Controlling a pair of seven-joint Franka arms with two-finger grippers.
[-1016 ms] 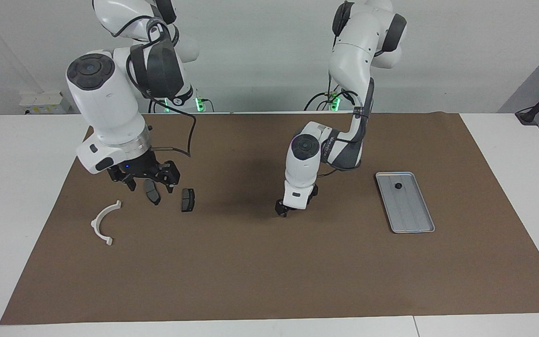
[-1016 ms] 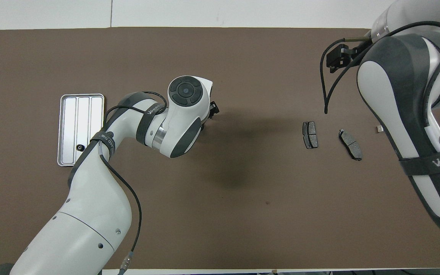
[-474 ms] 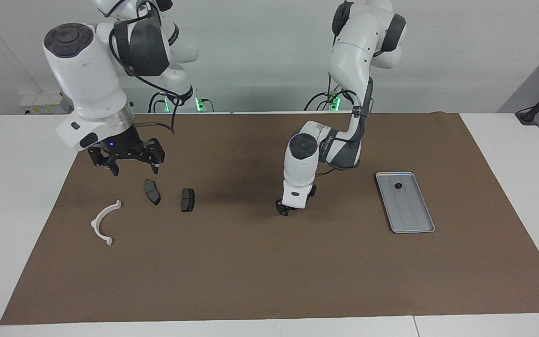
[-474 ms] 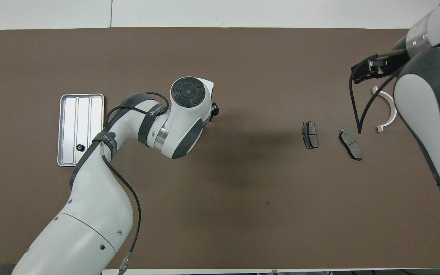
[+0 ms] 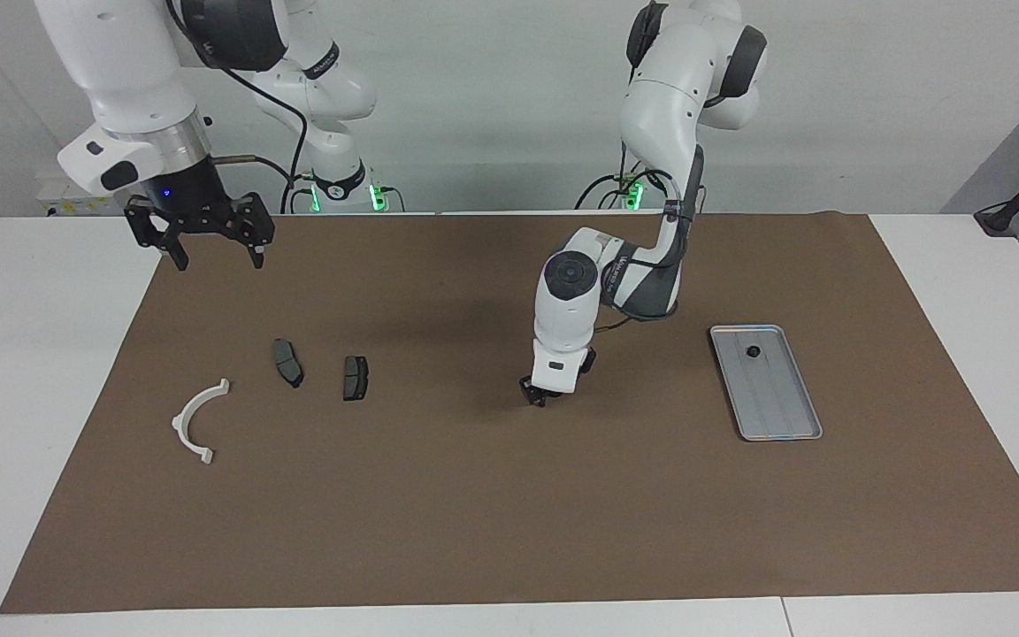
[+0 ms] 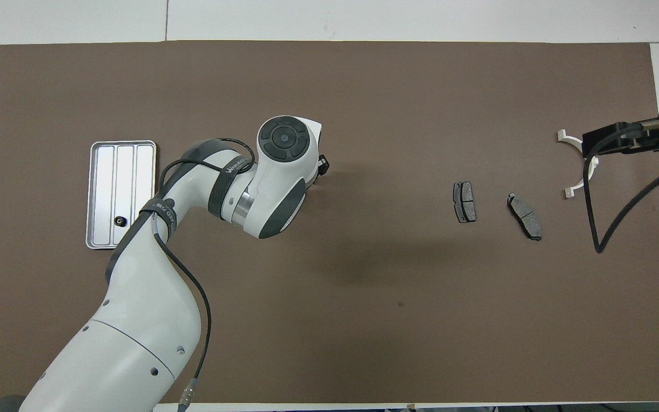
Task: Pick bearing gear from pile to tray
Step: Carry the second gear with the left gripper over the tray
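Note:
The tray (image 5: 775, 398) lies flat on the brown mat toward the left arm's end. One small black round part (image 5: 753, 351), (image 6: 118, 220) sits in its end nearer to the robots. The pile lies toward the right arm's end: a white half-ring bracket (image 5: 198, 420) and two dark pads (image 5: 287, 362), (image 5: 355, 377). My left gripper (image 5: 538, 395) is low at the mat's middle, pointing down. Whatever is beneath it is hidden. My right gripper (image 5: 218, 257) hangs open and empty, high over the mat's right end, near the white bracket.
The brown mat (image 5: 509, 513) covers most of the white table. In the overhead view the left arm's wrist (image 6: 275, 171) covers its own gripper, and the tray (image 6: 135, 171) lies beside that arm's forearm.
My right arm has lifted higher and moved out toward the mat's right edge, staying open. The left gripper has barely moved at the mat's middle.

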